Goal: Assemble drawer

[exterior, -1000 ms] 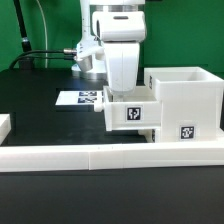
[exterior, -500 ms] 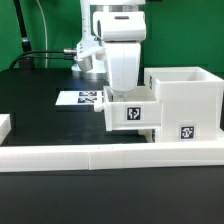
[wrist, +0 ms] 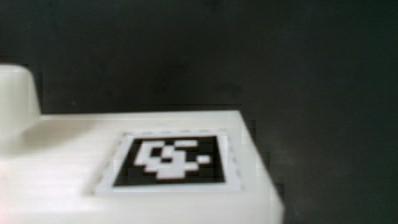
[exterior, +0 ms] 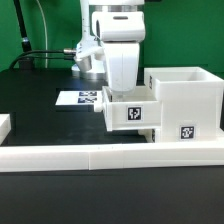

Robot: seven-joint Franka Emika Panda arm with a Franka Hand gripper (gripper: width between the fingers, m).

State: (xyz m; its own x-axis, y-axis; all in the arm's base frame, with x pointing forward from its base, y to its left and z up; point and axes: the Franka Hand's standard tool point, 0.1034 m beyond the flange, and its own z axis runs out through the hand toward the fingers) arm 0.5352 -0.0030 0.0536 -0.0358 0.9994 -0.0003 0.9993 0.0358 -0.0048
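Note:
In the exterior view a small white drawer tray (exterior: 130, 114) with a black-and-white tag on its front juts out of the left side of the tall white housing (exterior: 185, 100), above the black table, which carries a tag low on its front. My gripper (exterior: 125, 93) reaches straight down into the tray's top; its fingertips are hidden behind the tray wall, so I cannot tell how the jaws stand. The wrist view shows a white tagged surface of the drawer kit (wrist: 169, 160) very close, with a rounded knob (wrist: 15, 95) at its edge. No fingers show there.
A long low white border wall (exterior: 110, 153) runs along the table's front. The marker board (exterior: 80, 98) lies flat behind the tray. A small white piece (exterior: 4, 125) sits at the exterior view's left edge. Cables hang behind the arm.

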